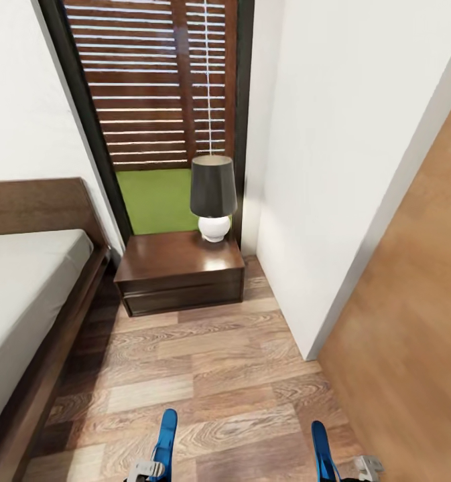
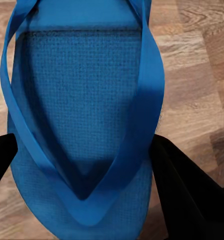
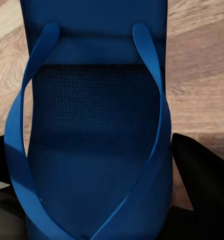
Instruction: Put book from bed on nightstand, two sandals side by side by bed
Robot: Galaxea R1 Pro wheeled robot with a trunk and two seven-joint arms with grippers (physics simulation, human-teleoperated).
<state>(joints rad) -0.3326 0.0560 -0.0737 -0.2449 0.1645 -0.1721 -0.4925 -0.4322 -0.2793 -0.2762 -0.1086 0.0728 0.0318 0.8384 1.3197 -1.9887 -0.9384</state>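
Note:
Each of my grippers holds one bright blue sandal above the wood floor. In the head view the left sandal [image 1: 165, 434] rises edge-on from my left gripper [image 1: 147, 469]. The right sandal [image 1: 321, 447] rises the same way from my right gripper [image 1: 358, 466]. The left wrist view shows the strapped sole [image 2: 87, 100] between black fingers [image 2: 188, 196], and the right wrist view shows the other sole [image 3: 94, 125] between its fingers [image 3: 204, 177]. The bed [image 1: 24, 294] lies at the left, with the nightstand [image 1: 178, 268] beside its headboard. The book is out of view.
A dark-shaded lamp with a white round base [image 1: 214, 197] stands at the nightstand's back right corner. Behind it is a tall window [image 1: 151, 100] showing fence and grass. A white wall corner [image 1: 312, 268] juts in on the right. Wood floor [image 1: 205, 375] runs between bed and wall.

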